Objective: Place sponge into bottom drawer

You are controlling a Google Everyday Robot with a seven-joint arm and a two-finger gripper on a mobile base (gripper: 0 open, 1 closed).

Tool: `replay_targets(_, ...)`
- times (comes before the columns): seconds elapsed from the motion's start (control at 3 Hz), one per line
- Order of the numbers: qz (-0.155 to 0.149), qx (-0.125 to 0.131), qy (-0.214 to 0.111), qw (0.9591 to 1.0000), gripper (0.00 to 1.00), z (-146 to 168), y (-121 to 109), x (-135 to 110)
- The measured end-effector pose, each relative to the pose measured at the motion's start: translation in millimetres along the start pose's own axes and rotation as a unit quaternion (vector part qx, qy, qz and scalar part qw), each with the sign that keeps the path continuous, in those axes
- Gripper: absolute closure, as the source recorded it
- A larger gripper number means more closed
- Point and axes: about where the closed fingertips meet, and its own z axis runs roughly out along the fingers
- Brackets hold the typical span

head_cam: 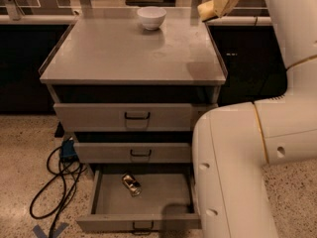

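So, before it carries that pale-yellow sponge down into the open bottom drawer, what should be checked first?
1. Grip: ok. The gripper is shut on the pale-yellow foam sponge, up over the back right corner of the grey metal cabinet.
2. Bottom grey drawer open: ok, pulled out.
3. Room inside: ok. Only a small shiny metallic object lies near the back, with bare floor around it.
4. Path down: cannot tell. The robot's white arm covers the drawer's right side.
5. White round bowl: ok, apart from the gripper, to its left in the picture.
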Motion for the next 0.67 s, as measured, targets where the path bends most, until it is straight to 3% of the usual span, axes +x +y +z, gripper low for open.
replay_targets(0.33,-0.009,0.016,-0.015,0.9997,1.00,-17.4,0.8,-5.4)
replay_targets(0.67,-0.009,0.018,-0.021,0.9996,1.00,-13.5,-1.3,-9.2)
